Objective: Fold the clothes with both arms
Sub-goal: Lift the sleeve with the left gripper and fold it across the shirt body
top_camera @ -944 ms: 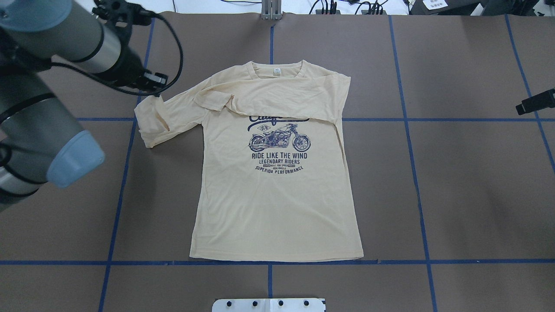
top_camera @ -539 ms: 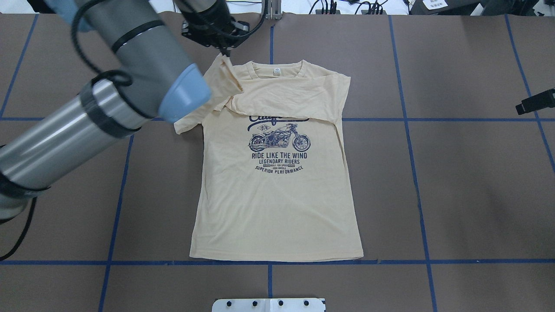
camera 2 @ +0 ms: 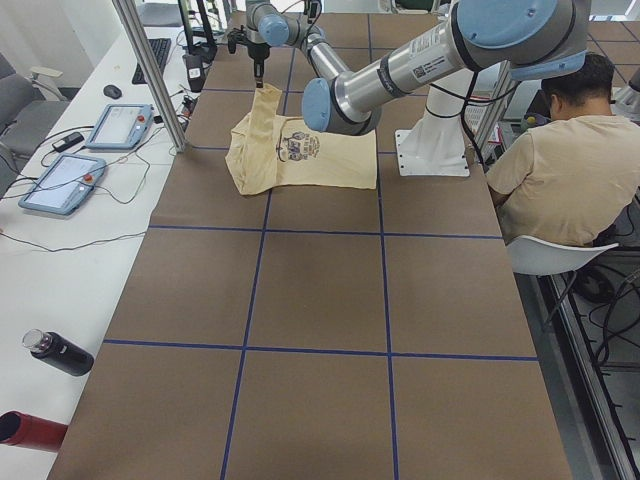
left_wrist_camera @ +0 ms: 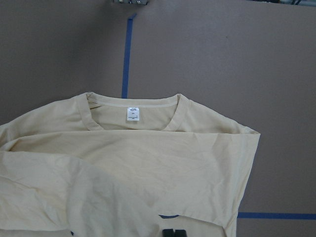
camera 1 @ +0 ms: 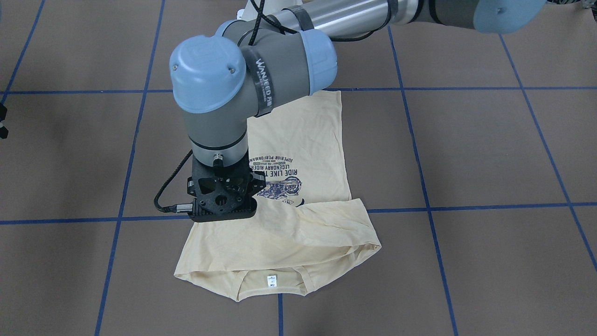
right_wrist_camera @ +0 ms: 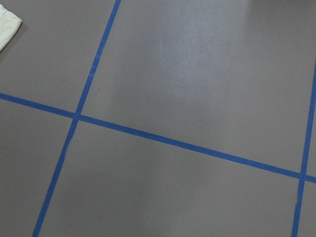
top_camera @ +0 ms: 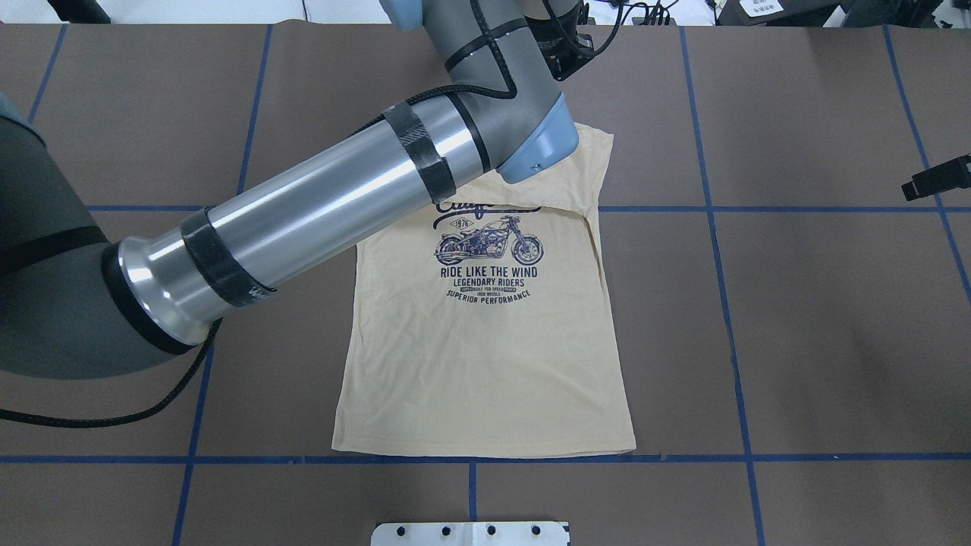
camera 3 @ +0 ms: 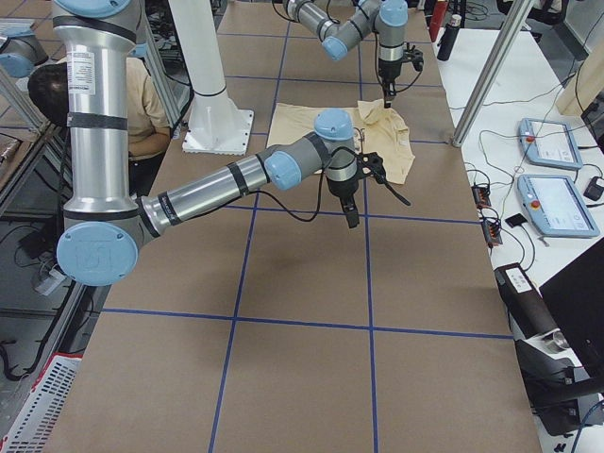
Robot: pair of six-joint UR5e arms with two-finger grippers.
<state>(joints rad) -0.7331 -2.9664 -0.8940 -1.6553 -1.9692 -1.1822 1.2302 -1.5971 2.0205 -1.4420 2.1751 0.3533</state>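
Note:
The cream-yellow T-shirt (top_camera: 485, 364) lies flat, print up, hem toward the robot. The right sleeve is folded across its chest (camera 1: 289, 233); the left is still held up over it. My left arm reaches across the collar area. Its gripper (camera 1: 223, 212) hangs over the shirt's shoulder on my right side, fingertips hidden under its black mount. The side views show fabric (camera 2: 265, 98) peaking up to it, so it is shut on the left sleeve. The left wrist view shows the collar and white neck label (left_wrist_camera: 132, 114). My right gripper (top_camera: 937, 180) hovers over bare table far right of the shirt; I cannot tell whether it is open or shut.
Brown table (top_camera: 819, 318) with a blue tape grid. The white pedestal base (top_camera: 470, 533) is at the near edge. Control pendants (camera 2: 62, 182), a metal post (camera 2: 150, 70) and a bottle (camera 2: 58, 352) stand beyond the far side. A seated person (camera 2: 560, 170) is behind the robot.
My left arm has swung from the shirt's left side across the collar to its right shoulder, carrying the left sleeve over the chest. The right gripper has not moved.

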